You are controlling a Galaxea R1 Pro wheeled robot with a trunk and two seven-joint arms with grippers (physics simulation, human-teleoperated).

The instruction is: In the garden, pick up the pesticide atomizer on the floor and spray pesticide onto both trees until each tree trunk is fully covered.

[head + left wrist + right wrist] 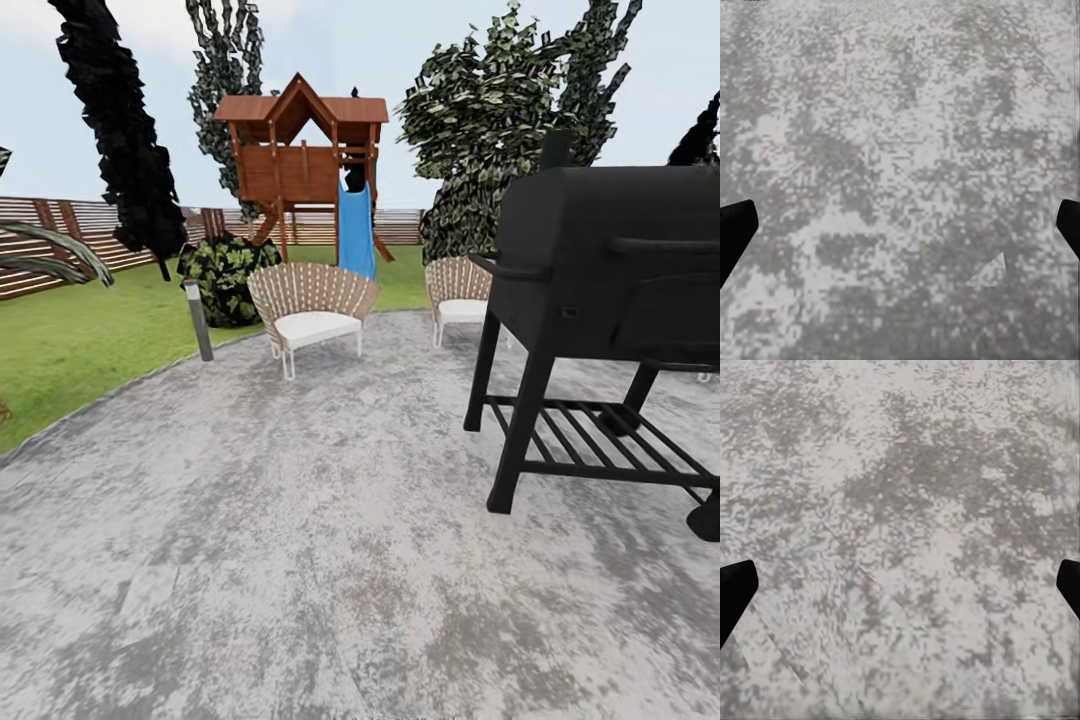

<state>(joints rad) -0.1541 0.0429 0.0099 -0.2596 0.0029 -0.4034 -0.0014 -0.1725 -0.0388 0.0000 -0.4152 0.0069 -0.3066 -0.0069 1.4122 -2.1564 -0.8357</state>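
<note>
Both your grippers are spread wide and hold nothing. In the left wrist view, the left gripper (pixel 900 225) shows only its two dark fingertips (pixel 733 232) at the picture's edges, with mottled grey paving (pixel 900 135) between them. The right gripper (pixel 900 585) looks the same, fingertips (pixel 733 592) far apart over the same bare stone.

Further out, the head view puts you on a paved patio (pixel 300 560) with a black grill (pixel 600 320) close on your right, two wicker chairs (pixel 312 305) ahead, a short bollard light (pixel 198 318) at the paving's edge, and the lawn (pixel 90 350), slatted fence (pixel 60 235) and a wooden play tower with a blue slide (pixel 352 225) beyond.

I'd judge the task barely begun: the atomizer is not yet in hand, and no white specks hang anywhere. With no atomizer in these pictures, you cannot tell where it lies or which way its nozzle or long axis runs. The bare grey-brown trunks you must cover are not to be made out either; the trees ahead are dark, leafy ones.
</note>
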